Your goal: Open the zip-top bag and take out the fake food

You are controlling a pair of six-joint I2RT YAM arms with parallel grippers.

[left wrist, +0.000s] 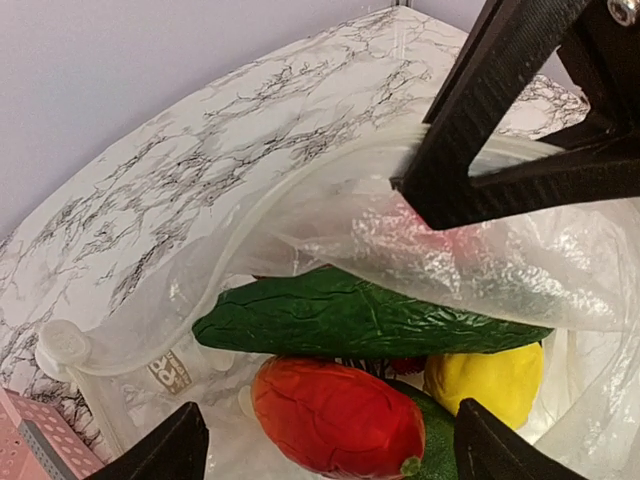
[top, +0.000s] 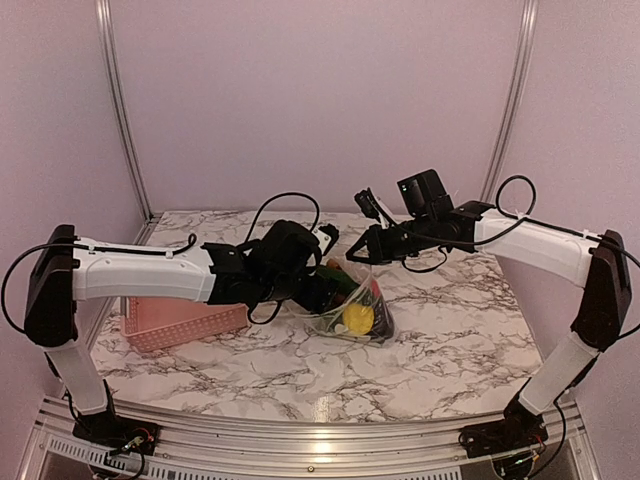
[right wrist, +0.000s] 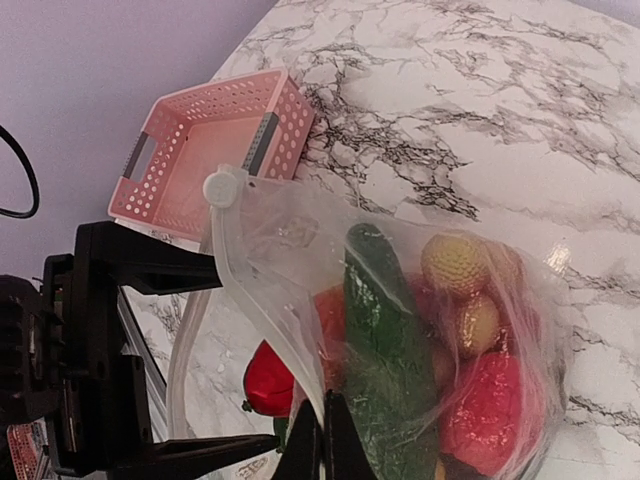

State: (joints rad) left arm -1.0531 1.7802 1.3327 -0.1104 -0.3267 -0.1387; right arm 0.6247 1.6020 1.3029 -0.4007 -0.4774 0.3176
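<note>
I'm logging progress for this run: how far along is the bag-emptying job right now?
Done: the zip-top bag gapes open at its mouth. In hand: the right gripper pinches one lip, while the open left gripper sits at the mouth over the fake food. Left: every visible piece is inside the bag; none has been taken out.

A pink perforated basket [top: 190,325] rests on the grey-veined white marble table [top: 450,345], toward its left side

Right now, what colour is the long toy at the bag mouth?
Long toy: dark green; clearest in left wrist view.
</note>
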